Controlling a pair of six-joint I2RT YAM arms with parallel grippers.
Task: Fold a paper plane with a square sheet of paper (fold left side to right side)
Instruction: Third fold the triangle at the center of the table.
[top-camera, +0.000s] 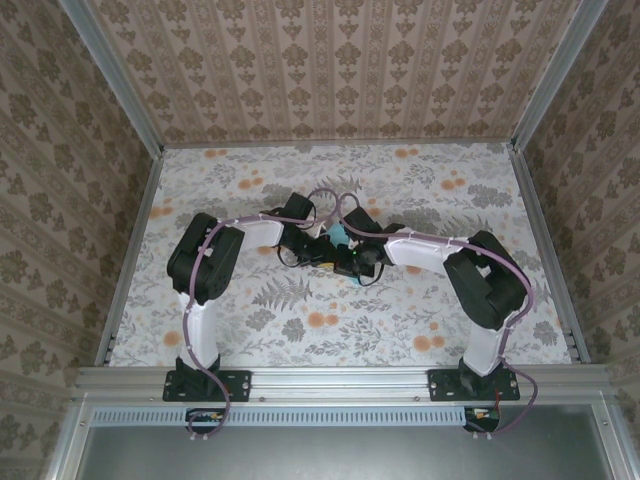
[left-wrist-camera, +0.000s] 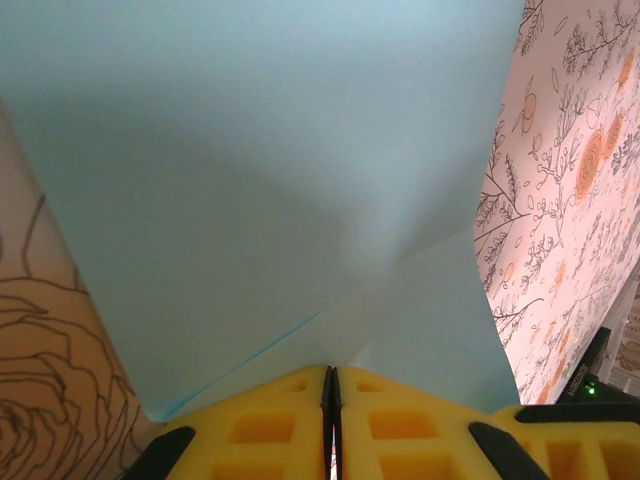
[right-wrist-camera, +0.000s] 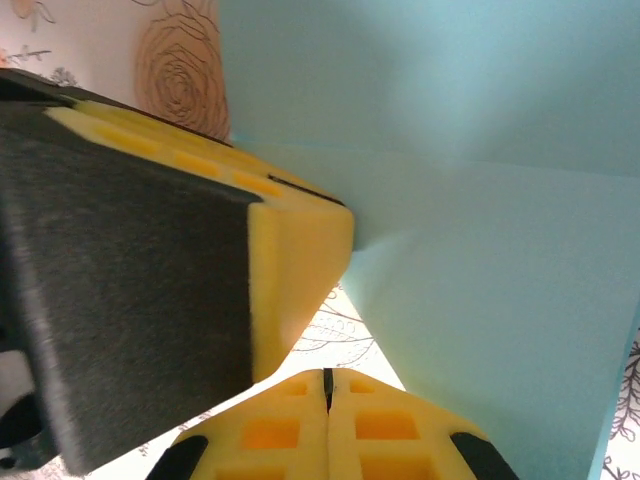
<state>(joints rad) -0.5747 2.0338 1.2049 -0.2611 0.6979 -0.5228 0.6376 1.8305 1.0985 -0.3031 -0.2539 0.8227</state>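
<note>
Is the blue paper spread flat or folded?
Folded, at least partly: the paper shows one layer overlapping another in the left wrist view, and a straight crease in the right wrist view.

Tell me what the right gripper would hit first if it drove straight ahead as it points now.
Probably the light-blue paper sheet just beyond the shut right gripper; the left gripper's finger sits close beside that line. Depth is unclear.

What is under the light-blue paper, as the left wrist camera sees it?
Past both side edges of the light-blue paper, the flowered table cover shows. Anything directly below the paper's middle is hidden by it.
</note>
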